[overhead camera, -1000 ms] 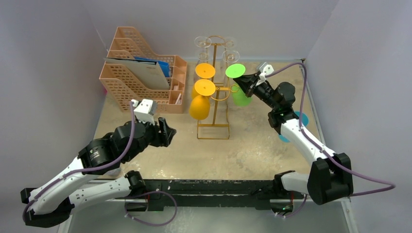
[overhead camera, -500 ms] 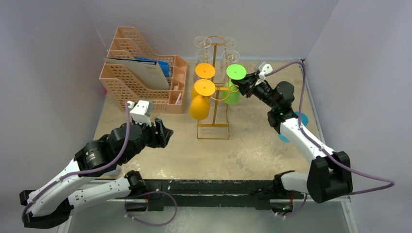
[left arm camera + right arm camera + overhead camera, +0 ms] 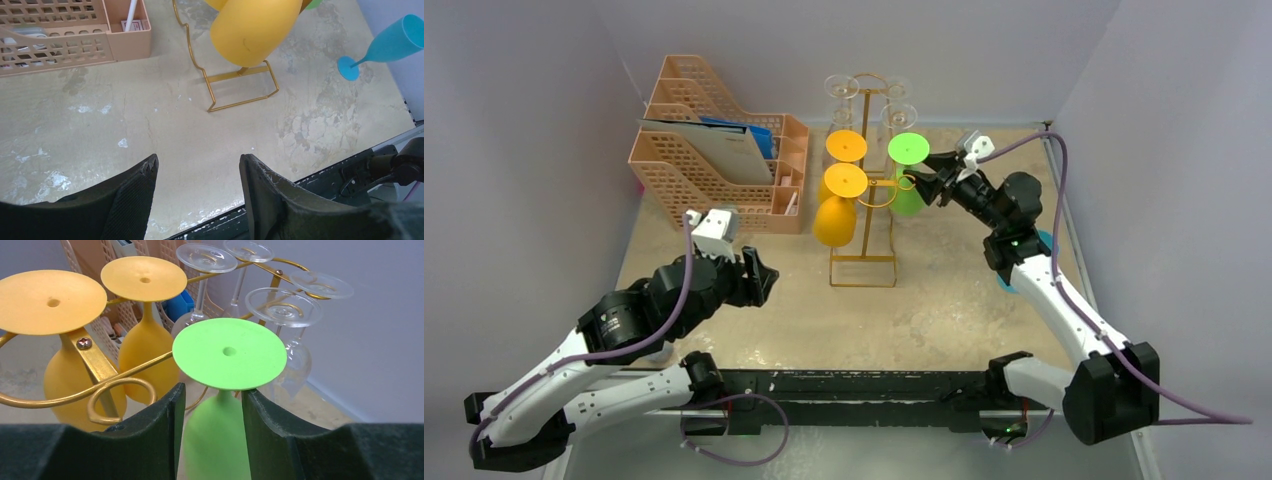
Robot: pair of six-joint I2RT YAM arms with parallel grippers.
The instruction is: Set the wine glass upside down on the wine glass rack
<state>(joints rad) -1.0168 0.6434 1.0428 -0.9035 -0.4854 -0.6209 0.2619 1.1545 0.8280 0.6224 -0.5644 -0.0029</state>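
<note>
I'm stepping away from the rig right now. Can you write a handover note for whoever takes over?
Right gripper: part open around the green wine glass, which hangs upside down on the right side of the wine glass rack.
Left gripper: open, empty, above the table.
Done: glass lifted, inverted, brought to the rack.
Left: back away.
A blue glass is on the table.

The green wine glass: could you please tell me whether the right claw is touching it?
Not touching. In the right wrist view, the green wine glass hangs upside down inside the right claw, the fingers open around its stem.
</note>
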